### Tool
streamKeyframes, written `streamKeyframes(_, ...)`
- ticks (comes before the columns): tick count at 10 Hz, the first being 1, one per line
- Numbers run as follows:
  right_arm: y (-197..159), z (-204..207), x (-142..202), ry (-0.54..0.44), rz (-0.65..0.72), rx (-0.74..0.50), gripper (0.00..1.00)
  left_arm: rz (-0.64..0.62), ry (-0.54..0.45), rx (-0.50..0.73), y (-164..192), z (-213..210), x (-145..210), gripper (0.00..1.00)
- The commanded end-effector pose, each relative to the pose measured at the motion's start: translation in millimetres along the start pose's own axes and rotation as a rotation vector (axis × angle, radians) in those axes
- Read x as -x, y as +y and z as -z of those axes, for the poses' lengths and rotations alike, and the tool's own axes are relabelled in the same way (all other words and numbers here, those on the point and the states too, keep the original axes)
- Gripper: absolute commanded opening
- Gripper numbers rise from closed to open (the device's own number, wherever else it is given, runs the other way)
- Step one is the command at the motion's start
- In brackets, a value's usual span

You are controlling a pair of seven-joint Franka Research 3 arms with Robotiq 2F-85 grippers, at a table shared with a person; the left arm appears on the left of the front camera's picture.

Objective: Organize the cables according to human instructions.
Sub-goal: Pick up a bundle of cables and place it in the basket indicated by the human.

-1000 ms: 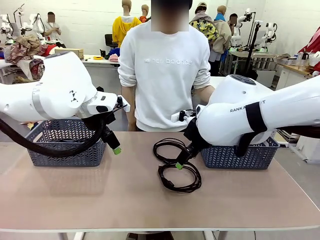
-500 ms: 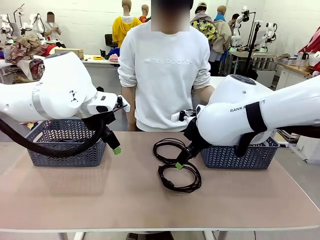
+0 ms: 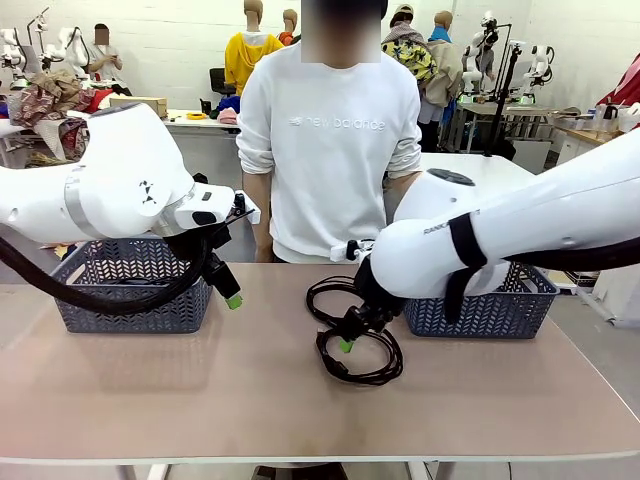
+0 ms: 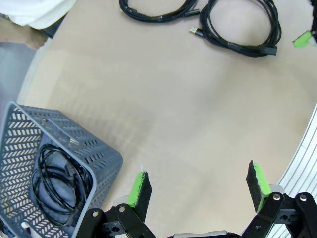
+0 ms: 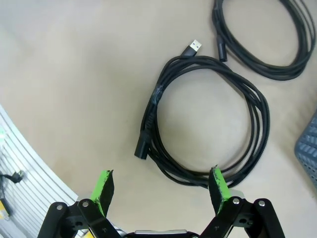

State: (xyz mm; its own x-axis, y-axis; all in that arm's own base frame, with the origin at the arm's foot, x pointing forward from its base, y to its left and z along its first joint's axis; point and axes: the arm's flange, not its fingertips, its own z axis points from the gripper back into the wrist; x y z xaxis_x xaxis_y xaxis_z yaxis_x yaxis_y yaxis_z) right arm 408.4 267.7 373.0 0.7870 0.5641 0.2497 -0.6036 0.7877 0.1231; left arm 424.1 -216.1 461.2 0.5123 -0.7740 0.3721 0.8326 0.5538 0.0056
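Black and thin, one coiled power cord [image 4: 38,178] already lies inside the grey plastic lattice basket [image 4: 99,153] at the robot's left end of the beige tabletop [image 3: 200,400], so that part of the sorting looks done. Two more coiled black cords lie loose on the table between the baskets, just beside one another. The nearer coiled cord [image 5: 154,99], with a barrel plug on one end and a USB plug on the other, sits directly below the right gripper [image 5: 161,186]. The farther coiled cord [image 4: 153,20] lies closer to the person in the white sweatshirt [image 3: 335,150] standing across the table. Whether anything is in the second grey lattice basket [image 3: 500,315] on the robot's right cannot be told, since the right arm covers its inside.

The right gripper's green-padded fingers are spread wide and hold nothing. They hover above the near coil's rim, apart from it, in what looks like the approach to a pick. The left gripper [image 4: 198,186] hangs over bare table near its basket, its fingers also spread wide and empty.

By my reckoning the job is partly done: at least these two loose coils are left to be lifted and binned. No pointing hand shows which basket they belong in.
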Motion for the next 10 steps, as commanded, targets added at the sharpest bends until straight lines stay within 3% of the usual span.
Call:
streamKeyframes(1,10.1,11.2,-23.6,0.039,0.047,0.027,1.0,-0.008,-0.002,-0.004,2.3,-1.0,-0.7,1.0)
streamKeyframes(10,30.1,63.9,-65.2,0.139,0.083,0.111,1.0,-0.008,-0.002,-0.004,2.3,-1.0,-0.7,1.0)
